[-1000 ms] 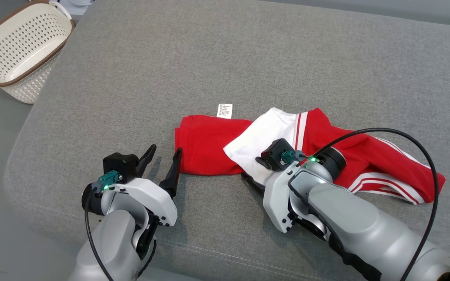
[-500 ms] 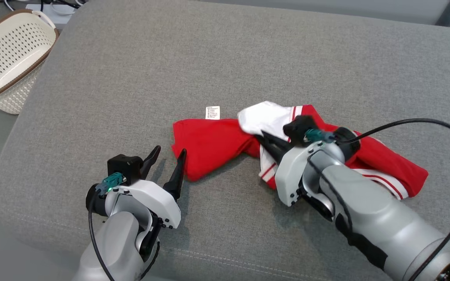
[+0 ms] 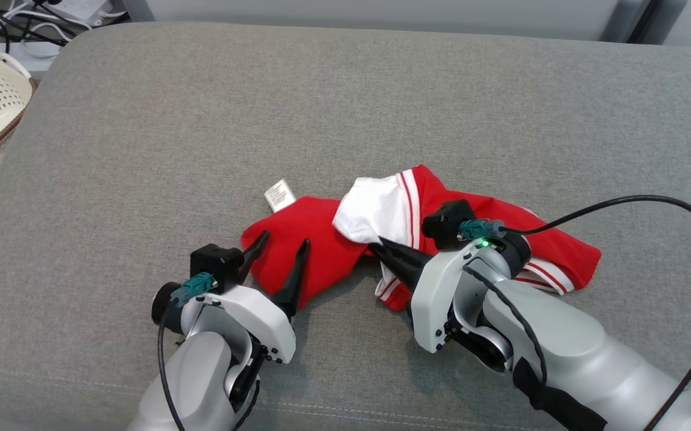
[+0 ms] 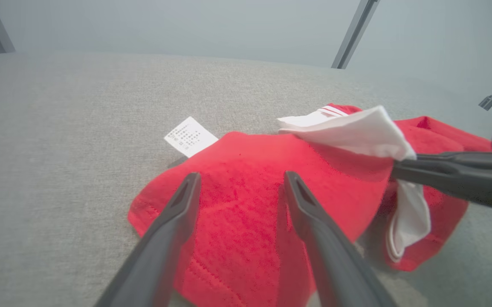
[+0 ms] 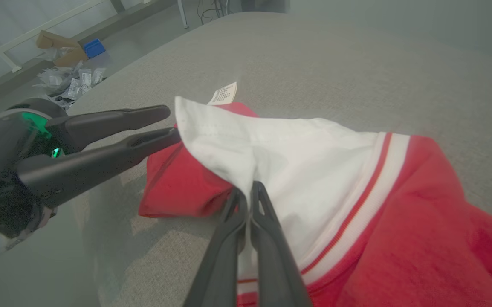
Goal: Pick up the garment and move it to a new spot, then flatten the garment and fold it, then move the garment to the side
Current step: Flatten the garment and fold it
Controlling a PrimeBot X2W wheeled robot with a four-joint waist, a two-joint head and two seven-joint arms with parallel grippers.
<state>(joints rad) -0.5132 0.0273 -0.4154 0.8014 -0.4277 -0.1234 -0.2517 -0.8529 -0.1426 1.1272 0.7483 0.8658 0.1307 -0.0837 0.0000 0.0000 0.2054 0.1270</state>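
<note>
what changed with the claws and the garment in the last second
The right claw shut on the garment's white panel and raised it, bunching the garment up. The red end now lies under the left claw, which was beside it before. The head view shifted too. Unchanged: the left claw is open, and the garment rests on the grey cushion.

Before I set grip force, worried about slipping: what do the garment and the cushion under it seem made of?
The garment: soft matte knit, probably cotton jersey, red with a white panel; it drapes limply and creases. The cushion: coarse grey woven upholstery, matte; its weave and a stitched seam show.
</note>
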